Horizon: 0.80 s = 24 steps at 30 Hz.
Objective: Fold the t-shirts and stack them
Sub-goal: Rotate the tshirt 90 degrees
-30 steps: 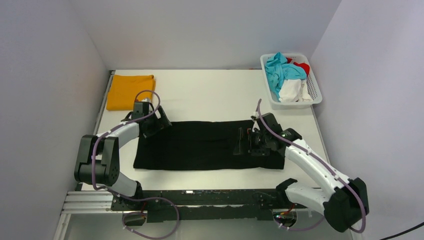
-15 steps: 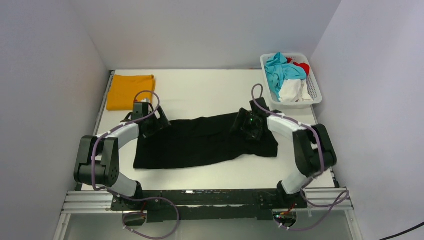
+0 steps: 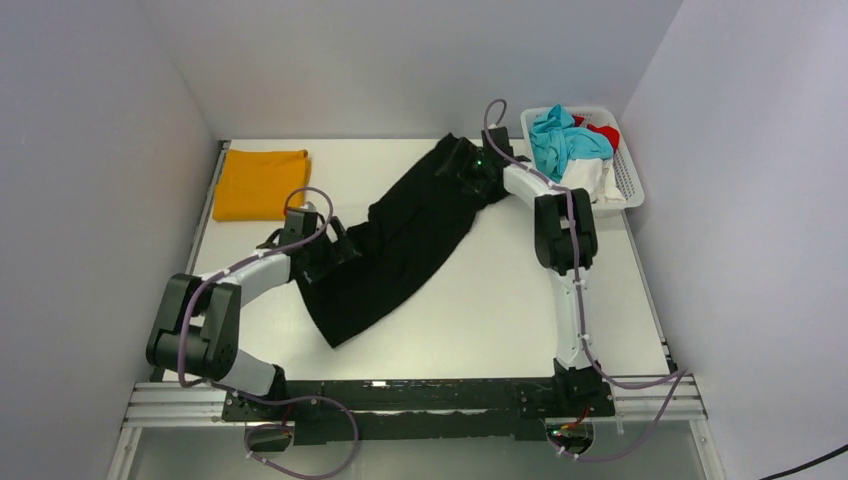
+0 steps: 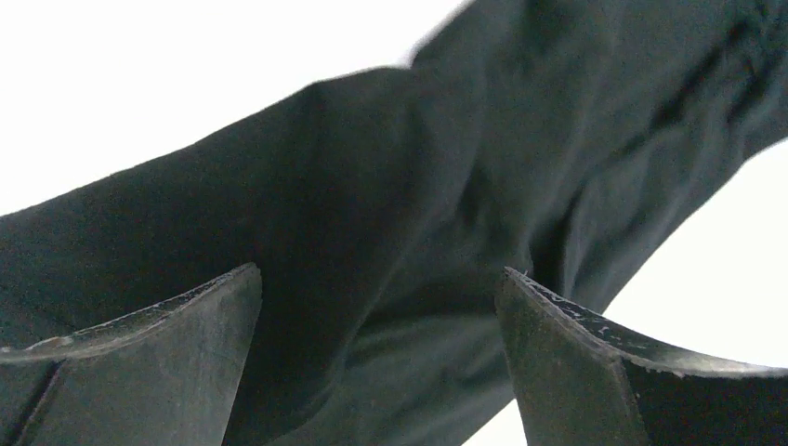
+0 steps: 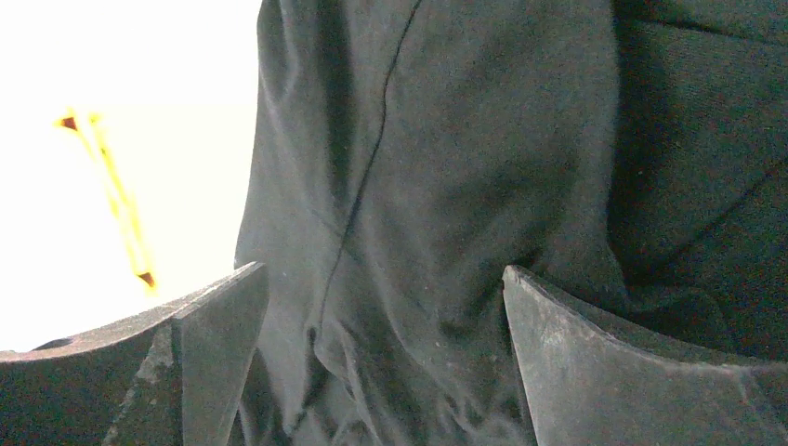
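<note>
Black t-shirt point(image 3: 400, 250): soft, light, limp, likely bunches easily. My L gripper point(image 4: 381, 271) and R gripper point(image 5: 386, 269): jaws apart over cloth. Rec. pinch at hem corners.

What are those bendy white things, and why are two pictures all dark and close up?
They are two robot arms, each ending in a two-finger gripper. The wide picture is from a camera above the table; the close-ups are from small cameras on the wrists, looking past their fingers. The left gripper and right gripper both sit at a black t-shirt stretched slantwise. They do not pinch it; both are open. A folded orange t-shirt lies far left; a white basket of clothes stands far right.
</note>
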{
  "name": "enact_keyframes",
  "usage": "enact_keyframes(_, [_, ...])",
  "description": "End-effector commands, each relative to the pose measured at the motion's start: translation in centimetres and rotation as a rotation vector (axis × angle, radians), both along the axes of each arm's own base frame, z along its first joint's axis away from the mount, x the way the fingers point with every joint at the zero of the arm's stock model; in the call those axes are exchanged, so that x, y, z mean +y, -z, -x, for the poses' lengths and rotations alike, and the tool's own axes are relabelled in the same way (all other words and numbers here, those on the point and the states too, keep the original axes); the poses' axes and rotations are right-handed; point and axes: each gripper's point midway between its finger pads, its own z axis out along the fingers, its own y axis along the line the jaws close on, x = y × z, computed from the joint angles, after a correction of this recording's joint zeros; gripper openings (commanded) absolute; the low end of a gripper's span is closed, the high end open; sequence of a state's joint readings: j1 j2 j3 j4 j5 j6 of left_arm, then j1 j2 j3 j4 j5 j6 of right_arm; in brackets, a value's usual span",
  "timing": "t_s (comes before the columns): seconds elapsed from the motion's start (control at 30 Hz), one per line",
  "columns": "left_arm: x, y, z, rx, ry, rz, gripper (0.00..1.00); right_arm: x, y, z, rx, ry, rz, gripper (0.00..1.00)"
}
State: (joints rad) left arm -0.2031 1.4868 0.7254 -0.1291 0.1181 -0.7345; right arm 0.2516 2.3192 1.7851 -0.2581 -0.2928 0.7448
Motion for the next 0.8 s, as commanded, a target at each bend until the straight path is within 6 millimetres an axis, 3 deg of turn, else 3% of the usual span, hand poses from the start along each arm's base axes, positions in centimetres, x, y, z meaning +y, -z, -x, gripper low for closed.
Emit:
enact_keyframes(0.0, [-4.5,0.8,4.8,0.093,0.012,0.181,0.99,1.7,6.4,-0.3,0.123,-0.075,-0.04,1.0])
enact_keyframes(0.13, [-9.7,1.7,9.8,0.197,0.161,0.264,1.0,4.7,6.0,-3.3,0.082,-0.088,-0.145,1.0])
enact_keyframes(0.17, [-10.7,2.0,10.9,0.224,0.198,0.259,0.99,5.4,6.7,-3.8,0.081,-0.086,-0.171,1.0])
enact_keyframes(0.23, [-12.2,2.5,12.4,0.265,0.247,0.237,1.0,7.0,6.1,-5.3,0.049,-0.08,-0.221,1.0])
enact_keyframes(0.3, [-13.6,2.6,13.3,0.264,0.295,0.238,1.0,7.6,5.8,-6.8,0.011,-0.051,-0.249,1.0])
enact_keyframes(0.47, [-16.6,0.9,13.6,0.186,0.38,0.228,0.99,6.0,4.8,-9.2,-0.06,0.037,-0.229,1.0])
enact_keyframes(0.63, [-17.7,-1.1,14.2,0.103,0.433,0.224,0.99,5.8,0.4,-10.2,-0.165,-0.013,-0.195,1.0])
enact_keyframes(0.77, [-17.3,-2.2,15.7,0.075,0.437,0.122,0.99,4.8,-5.0,-10.7,-0.253,-0.012,-0.165,1.0])
